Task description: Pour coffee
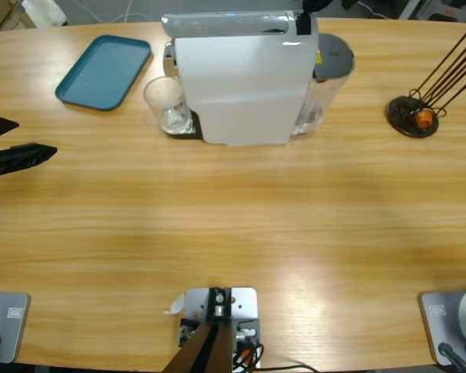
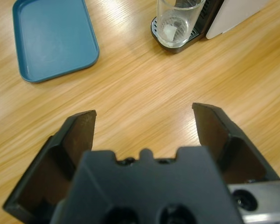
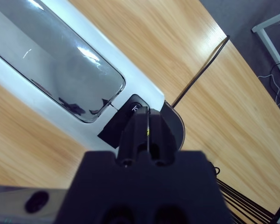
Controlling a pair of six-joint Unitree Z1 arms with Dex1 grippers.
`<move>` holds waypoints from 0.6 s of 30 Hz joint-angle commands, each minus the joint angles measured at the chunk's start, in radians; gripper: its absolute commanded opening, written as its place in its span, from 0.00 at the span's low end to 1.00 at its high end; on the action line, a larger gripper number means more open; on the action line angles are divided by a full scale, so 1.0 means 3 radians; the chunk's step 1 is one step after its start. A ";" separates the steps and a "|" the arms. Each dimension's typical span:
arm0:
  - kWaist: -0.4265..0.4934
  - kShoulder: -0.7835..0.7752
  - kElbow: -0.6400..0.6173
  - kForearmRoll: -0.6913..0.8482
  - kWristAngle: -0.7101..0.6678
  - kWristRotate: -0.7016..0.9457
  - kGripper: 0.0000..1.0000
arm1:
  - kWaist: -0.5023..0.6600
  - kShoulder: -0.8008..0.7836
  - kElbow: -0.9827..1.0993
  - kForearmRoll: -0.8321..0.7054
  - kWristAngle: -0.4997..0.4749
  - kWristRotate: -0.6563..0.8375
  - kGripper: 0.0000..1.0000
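Observation:
A white coffee machine stands at the table's back middle. A clear glass tumbler sits on its black drip tray at the machine's left end. No coffee shows; the tumbler looks clear at the bottom. My left gripper hovers at the table's left edge, open and empty, pointing towards the tumbler from a distance. Over the machine's top, my right gripper is shut, its tips at a small black button beside the silver lid.
A teal tray lies at the back left, also in the left wrist view. A black wire stand with an orange item stands at the right. Bare wood spans the table's front half.

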 commanded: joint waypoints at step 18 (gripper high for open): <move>-0.0015 0.0100 0.0081 -0.0028 -0.0044 -0.0010 0.89 | 0.0344 0.0366 -0.0134 0.0167 0.0091 0.0064 0.00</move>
